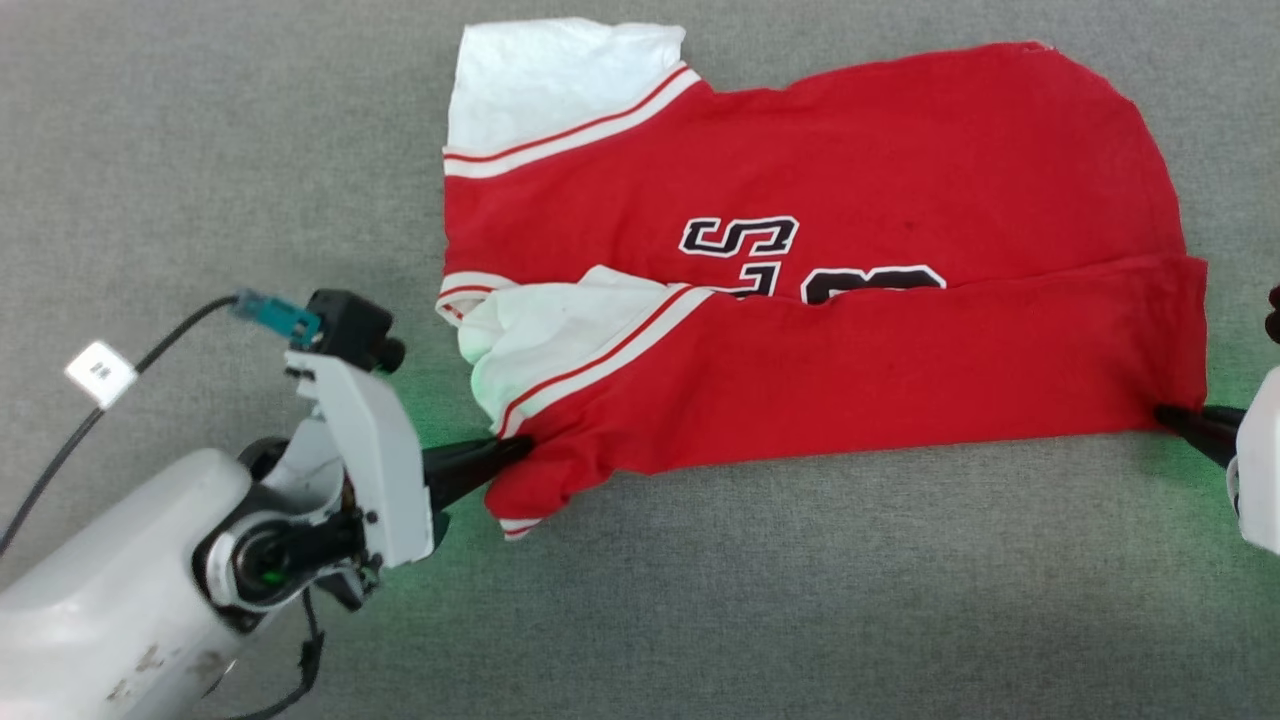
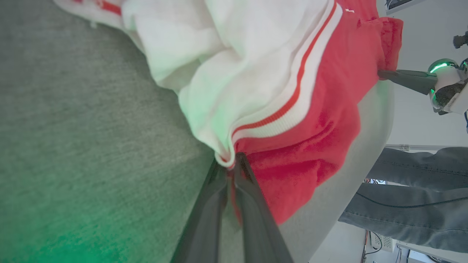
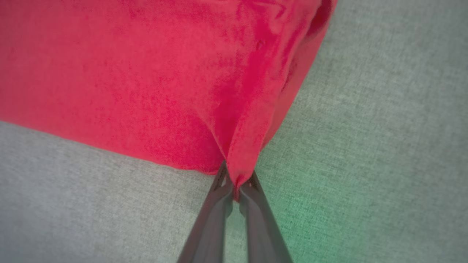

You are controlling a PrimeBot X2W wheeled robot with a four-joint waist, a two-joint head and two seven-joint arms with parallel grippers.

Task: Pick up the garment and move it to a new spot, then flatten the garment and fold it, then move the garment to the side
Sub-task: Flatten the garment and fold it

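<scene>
Looking down from the head view, we note the garment (image 1: 820, 330) lying on the grey tabletop (image 1: 700, 600). Its near long edge is folded up over the body, so the black lettering is partly covered. The left end effector (image 1: 518, 452) pinches cloth just below the white sleeve at the garment's left end. The right end effector (image 1: 1168, 414) pinches the red corner at the opposite end.

Left wrist view: we see the left end effector (image 2: 231, 162) with its fingers pressed together on a bunch of fabric where the white sleeve trim meets red. Across the garment (image 2: 310, 120), the right end effector (image 2: 384, 74) grips the far red corner. A person's legs (image 2: 413, 190) in jeans are beyond the tabletop edge.

Right wrist view: we record the right end effector (image 3: 236, 184) closed on a tuck of red fabric. The garment (image 3: 128, 65) spreads away from it over the tabletop (image 3: 365, 146). A green glow falls on the surface beside the fingers.
</scene>
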